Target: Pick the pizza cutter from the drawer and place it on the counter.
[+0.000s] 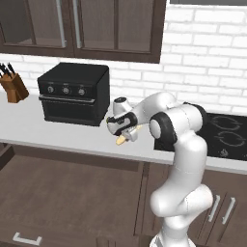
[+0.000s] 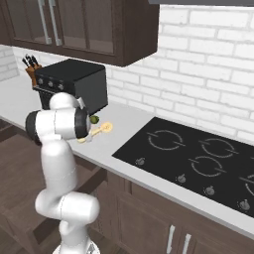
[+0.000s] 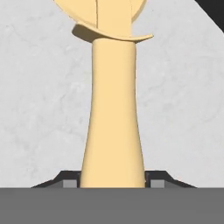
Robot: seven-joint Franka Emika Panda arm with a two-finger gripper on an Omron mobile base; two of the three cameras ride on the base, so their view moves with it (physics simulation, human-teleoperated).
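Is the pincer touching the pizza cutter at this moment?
Touching. In the hand view, the pizza cutter's handle sits between the two fingertips of the pincer, which press against it on both sides with no gap, above the grey counter.

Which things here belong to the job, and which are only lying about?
Part of the job:
- pizza cutter, held in the gripper over the counter
- drawer, open below

Only lying about:
- toaster oven
- knife block
- stovetop
- small green fruit
- upper cabinets
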